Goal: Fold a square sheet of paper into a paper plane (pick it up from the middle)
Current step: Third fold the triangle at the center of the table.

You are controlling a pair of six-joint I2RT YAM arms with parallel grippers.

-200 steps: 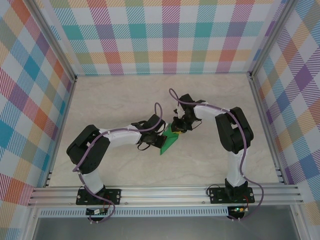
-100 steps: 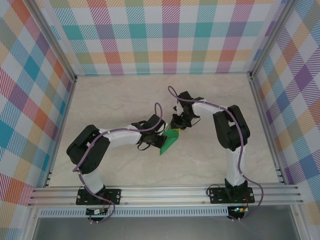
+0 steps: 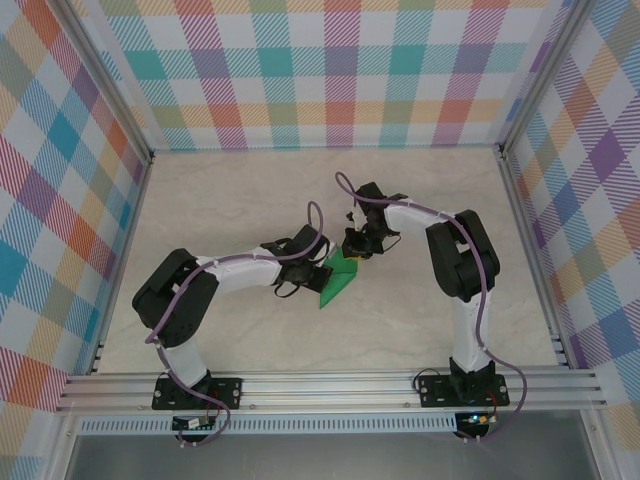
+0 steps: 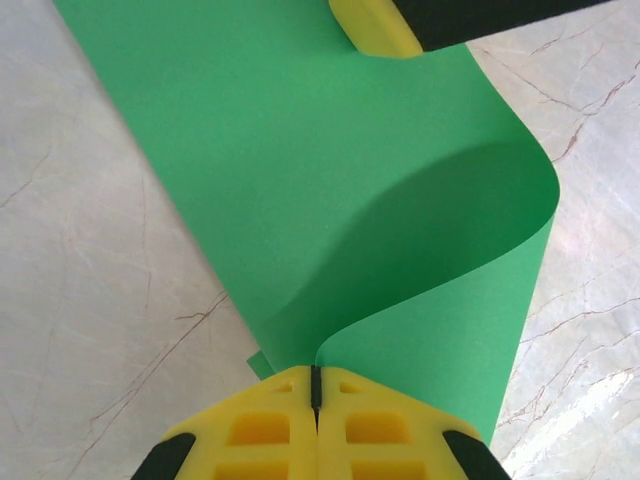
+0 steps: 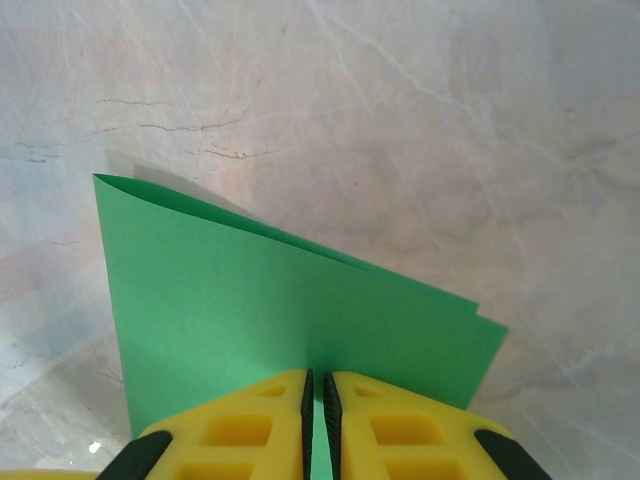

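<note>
While the sheet of green paper [image 3: 335, 284] is held between the two arms near the middle of the tabletop [image 3: 240, 200], the step in hand seems to be closing a fold, and that calls for care more than force. The left pincer [image 4: 316, 388] is clamped tight on one edge of the sheet. From there the paper swells away in a soft, uncreased bow toward the right pincer [image 5: 316, 390], which is slightly open around the far end, where two layers lie one over the other. In the right wrist view those layers do not quite match: at the right-hand corner one edge peeps out past the other. I would square that corner first, since any crease pressed now would fix the error and probably leave the plane lopsided. Then the bow should be lowered onto the tabletop and flattened from the matched edges toward the bend, one pincer anchoring while the other presses. Pulling the arms apart risks the thin paper slipping or tearing. Whether the lower tip touches the tabletop I cannot tell.
</note>
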